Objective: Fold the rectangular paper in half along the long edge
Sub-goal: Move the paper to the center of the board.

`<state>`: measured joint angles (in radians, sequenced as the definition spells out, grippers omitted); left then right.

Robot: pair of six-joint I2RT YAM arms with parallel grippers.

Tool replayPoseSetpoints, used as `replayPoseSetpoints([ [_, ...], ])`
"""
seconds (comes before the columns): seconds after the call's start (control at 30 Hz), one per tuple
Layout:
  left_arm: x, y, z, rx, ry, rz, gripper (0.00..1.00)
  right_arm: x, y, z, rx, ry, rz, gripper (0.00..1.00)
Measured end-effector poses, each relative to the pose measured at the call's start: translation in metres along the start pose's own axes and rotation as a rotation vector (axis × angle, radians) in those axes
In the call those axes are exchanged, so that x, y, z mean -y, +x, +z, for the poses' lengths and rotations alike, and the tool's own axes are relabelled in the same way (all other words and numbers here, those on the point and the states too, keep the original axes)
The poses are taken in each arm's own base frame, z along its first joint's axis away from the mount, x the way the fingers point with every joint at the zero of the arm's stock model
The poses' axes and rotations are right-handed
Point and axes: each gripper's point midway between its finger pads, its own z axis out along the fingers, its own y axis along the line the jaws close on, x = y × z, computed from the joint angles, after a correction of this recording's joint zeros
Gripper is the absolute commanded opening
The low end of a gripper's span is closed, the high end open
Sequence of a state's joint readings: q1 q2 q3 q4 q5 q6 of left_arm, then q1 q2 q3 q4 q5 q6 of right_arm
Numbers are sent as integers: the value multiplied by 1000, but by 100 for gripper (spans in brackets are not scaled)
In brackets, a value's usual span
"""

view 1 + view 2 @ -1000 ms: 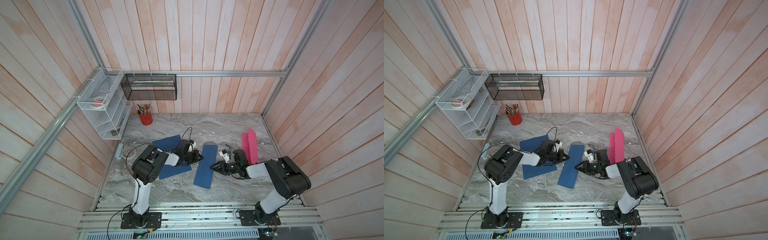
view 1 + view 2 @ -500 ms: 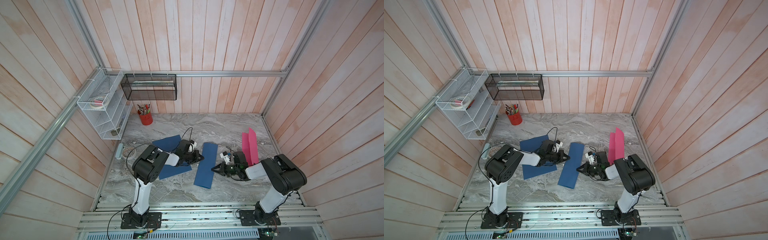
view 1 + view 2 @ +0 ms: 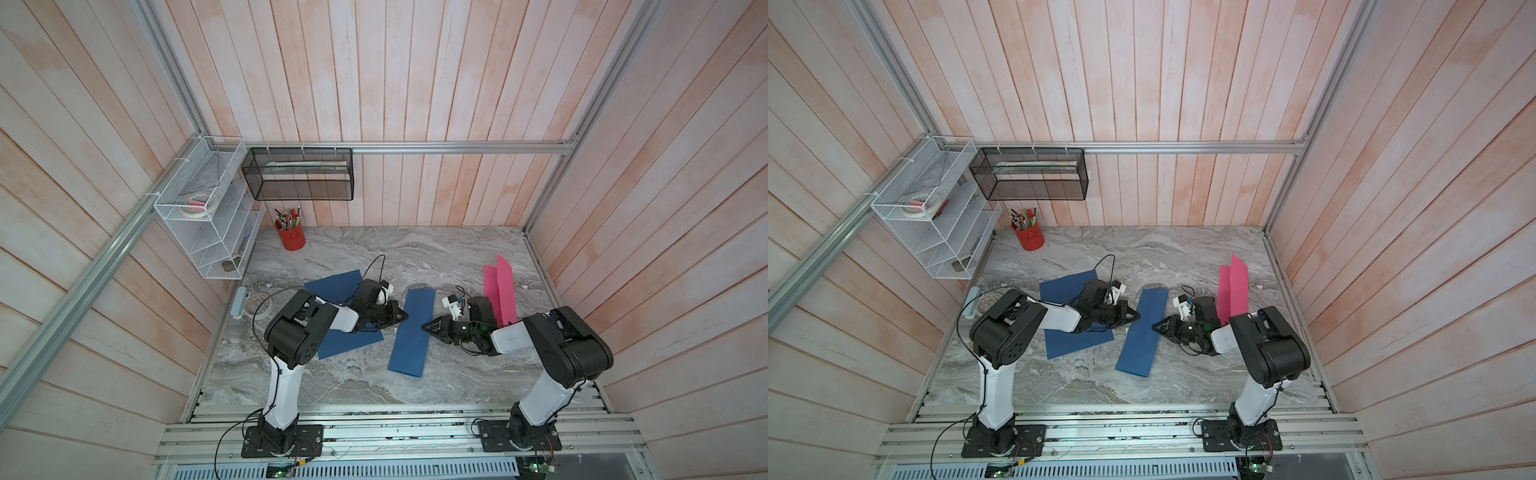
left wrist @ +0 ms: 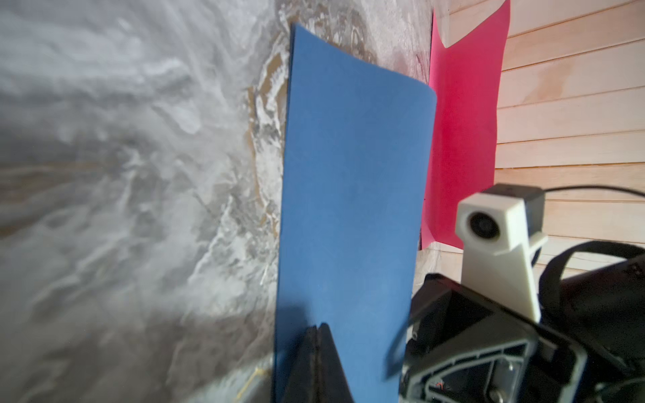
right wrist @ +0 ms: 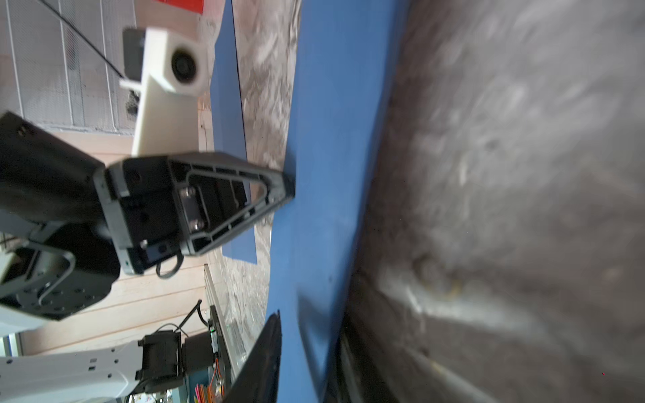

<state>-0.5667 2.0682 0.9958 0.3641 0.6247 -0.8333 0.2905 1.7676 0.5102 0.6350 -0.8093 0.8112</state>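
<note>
Lying in the middle of the marble table, the blue paper is seen as a thin strip, so the fold looks made already. Its 9 o'clock edge is touched by the left gripper, which is shut tight. The right gripper, at 3 o'clock, is partly open. Only pressing the crease seems left.

Blue paper, folded narrow, lying flat

Two blue papers: a narrow blue strip and a wide blue sheet. One pink paper, one red pencil cup, one white wire shelf, one black mesh basket.
</note>
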Motion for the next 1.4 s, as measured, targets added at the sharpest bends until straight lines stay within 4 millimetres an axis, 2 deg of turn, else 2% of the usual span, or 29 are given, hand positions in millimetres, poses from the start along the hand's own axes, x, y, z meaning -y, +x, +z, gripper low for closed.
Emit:
replayPoseSetpoints([
  [0.1,0,0,0,0,0,0,0,5,-20,2,28,-6,12,24],
  [0.23,0,0,0,0,0,0,0,3,-36,8,33,-19,-1,1],
  [0.27,0,0,0,0,0,-1,0,1,-39,9,34,-23,-6,0],
  [0.57,0,0,0,0,0,0,0,3,-42,12,15,-5,-28,0],
  [0.7,2,1,-4,8,8,-2,0,1,-50,16,7,-4,-42,0],
  [0.73,1,3,-6,7,9,-10,3,2,-53,17,4,-3,-42,0],
  [0.8,2,5,-13,4,19,-32,19,4,-64,19,11,0,-47,0],
  [0.9,16,-10,-31,43,57,-37,44,9,-84,15,28,18,-55,0],
  [0.93,27,-21,-41,72,80,-26,57,11,-92,13,37,26,-61,0],
  [0.97,40,-31,-53,104,105,-8,65,12,-101,10,45,34,-67,0],
  [1.0,52,-40,-66,137,127,12,70,13,-110,7,51,44,-75,0],
  [1.07,85,-57,-96,213,178,68,71,15,-131,4,63,65,-96,0],
  [1.13,116,-66,-120,268,224,132,71,17,-152,3,73,86,-125,0],
  [1.23,144,-67,-144,316,259,193,71,27,-174,5,77,130,-150,0],
  [1.3,150,-65,-154,333,259,206,71,36,-179,4,72,162,-141,22],
  [1.33,149,-63,-159,341,252,205,70,42,-179,2,70,182,-130,28],
  [1.4,140,-58,-167,356,224,187,67,43,-182,-5,70,192,-128,35],
])
